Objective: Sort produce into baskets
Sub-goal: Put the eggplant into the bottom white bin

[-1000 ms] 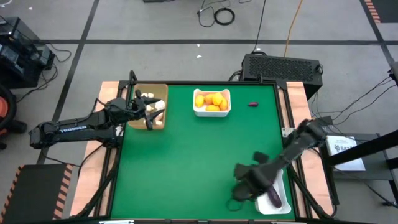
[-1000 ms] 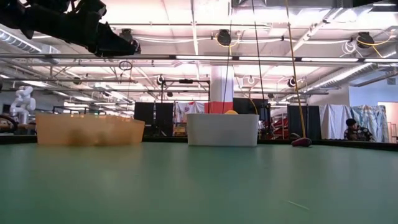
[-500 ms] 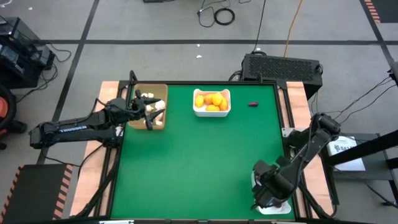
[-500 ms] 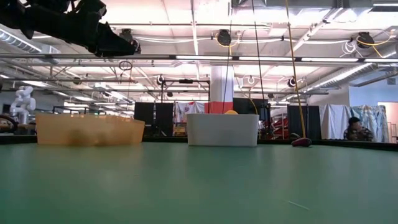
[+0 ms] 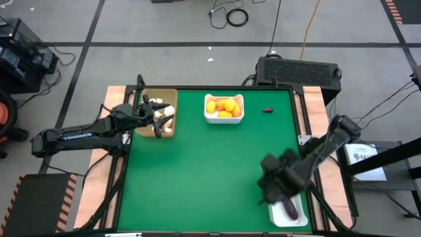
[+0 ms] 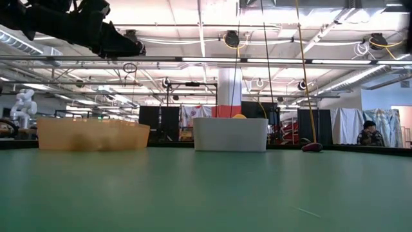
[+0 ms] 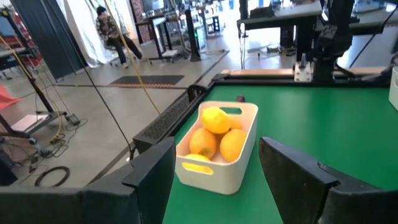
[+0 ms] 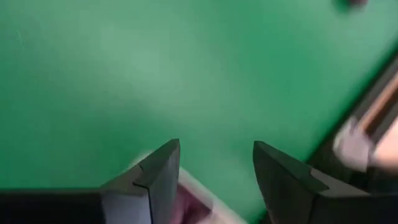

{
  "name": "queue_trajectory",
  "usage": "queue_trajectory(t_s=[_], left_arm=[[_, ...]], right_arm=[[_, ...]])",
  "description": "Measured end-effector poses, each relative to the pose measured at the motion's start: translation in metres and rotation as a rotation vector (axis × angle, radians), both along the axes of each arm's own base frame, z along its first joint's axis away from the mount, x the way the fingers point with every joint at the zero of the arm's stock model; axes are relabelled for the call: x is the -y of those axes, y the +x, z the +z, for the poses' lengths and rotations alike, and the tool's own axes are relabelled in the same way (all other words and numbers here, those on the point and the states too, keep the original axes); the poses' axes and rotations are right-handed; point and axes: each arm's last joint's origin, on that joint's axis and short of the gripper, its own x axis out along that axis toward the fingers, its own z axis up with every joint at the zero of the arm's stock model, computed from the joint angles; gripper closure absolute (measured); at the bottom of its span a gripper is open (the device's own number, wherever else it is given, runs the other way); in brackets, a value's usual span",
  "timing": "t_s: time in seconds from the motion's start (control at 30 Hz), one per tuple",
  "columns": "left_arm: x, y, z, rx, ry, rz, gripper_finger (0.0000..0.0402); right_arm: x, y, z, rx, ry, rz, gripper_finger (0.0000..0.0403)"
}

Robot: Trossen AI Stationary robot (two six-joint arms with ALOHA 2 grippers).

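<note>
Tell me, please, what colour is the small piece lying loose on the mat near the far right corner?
Dark purple, seen best in the high view.

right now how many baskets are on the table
3: a tan tray at the far left, a white bin of orange fruit at far centre, another white bin at the near right corner.

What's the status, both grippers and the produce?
Left gripper open, over tan tray. Right gripper open, empty, by white bin holding eggplant. One purple piece loose on mat; path clear.
</note>
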Motion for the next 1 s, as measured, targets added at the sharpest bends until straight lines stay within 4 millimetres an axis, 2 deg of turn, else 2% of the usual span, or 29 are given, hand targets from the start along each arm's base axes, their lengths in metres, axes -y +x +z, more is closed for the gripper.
queue_trajectory(t_s=[0.1,0.2,0.4,0.77,0.9,1.0], left_arm=[[0.0,0.0,0.001,0.011,0.004,0.0,0.0162],[0.0,0.0,0.001,0.011,0.003,0.0,0.0162],[0.0,0.0,0.001,0.019,-0.018,0.002,0.0162],[0.0,0.0,0.001,0.008,0.015,-0.01,0.0162],[0.0,0.0,0.005,0.031,0.055,-0.008,0.0162],[0.0,0.001,0.006,0.037,0.068,-0.01,0.0162]], right_arm=[[0.027,0.008,0.01,0.068,-0.049,0.049,0.021],[0.064,0.008,0.012,0.097,-0.05,0.051,0.0214],[0.147,0.002,-0.01,0.197,0.115,0.023,0.022],[0.274,-0.009,-0.038,0.07,0.123,0.007,0.022],[0.306,-0.009,-0.053,-0.025,0.152,0.053,0.022],[0.324,-0.005,-0.056,-0.116,0.21,0.085,0.0213]])
